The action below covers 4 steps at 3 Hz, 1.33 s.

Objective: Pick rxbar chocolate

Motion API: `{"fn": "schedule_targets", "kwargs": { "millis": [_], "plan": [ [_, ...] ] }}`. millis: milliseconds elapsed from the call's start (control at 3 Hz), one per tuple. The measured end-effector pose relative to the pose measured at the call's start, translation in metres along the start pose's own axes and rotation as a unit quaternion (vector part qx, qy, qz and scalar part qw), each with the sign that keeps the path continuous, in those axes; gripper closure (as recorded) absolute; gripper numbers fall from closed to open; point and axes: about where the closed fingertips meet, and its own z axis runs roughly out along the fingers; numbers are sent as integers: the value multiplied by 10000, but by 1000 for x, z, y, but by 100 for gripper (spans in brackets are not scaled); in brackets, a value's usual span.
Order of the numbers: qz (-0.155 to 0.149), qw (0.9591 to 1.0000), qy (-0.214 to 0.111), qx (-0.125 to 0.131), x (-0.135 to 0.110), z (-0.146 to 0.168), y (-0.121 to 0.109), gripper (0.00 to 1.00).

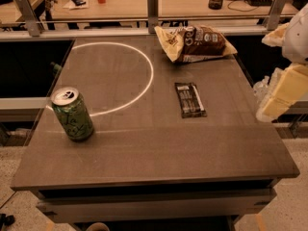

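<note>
1. Dark grey table (144, 153) fills the room's foreground, with a wooden counter (192, 4) behind it.
2. At the table's right edge hangs the cream-coloured gripper (281, 93), off the surface; it is open.
3. Nearest to it, the rxbar chocolate (190, 99) lies flat right of centre, long axis pointing away from the camera.
4. Beyond the bar sits the chip bag (197, 43); the green can (72, 113) stands well apart at the left.
5. A good pick would likely descend from above, centred, closing across the bar's narrow width and clear of the bag.
</note>
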Motion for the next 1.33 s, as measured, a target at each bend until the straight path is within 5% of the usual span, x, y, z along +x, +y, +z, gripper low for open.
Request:
{"fn": "schedule_targets", "kwargs": {
  "millis": [667, 1333],
  "plan": [
    [196, 9939, -998, -423, -16, 66, -25, 0],
    [-153, 9826, -1525, -1051, -52, 117, -12, 0]
  ]
}}
